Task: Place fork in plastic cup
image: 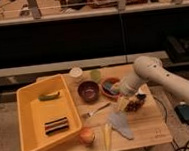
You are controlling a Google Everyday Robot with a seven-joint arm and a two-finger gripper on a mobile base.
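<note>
The fork [96, 110] is slim and silvery and lies flat on the wooden table [153, 127], just in front of the dark red bowl [88, 91]. The plastic cup [95, 75], a pale yellow-green tumbler, stands upright behind that bowl near the table's back edge. My white arm reaches in from the right. My gripper [124, 103] hangs well above the table to the right of the fork's handle end, about a hand's width from it and well in front of the cup. It is not touching the fork.
A large yellow bin [29, 116] on the left holds a green item [49, 96] and a dark striped item [56, 125]. A white round cup [75, 73], an orange bowl [110, 86], a grey-blue cloth [121, 123], a round fruit [87, 136] and a yellow item [108, 136] share the table.
</note>
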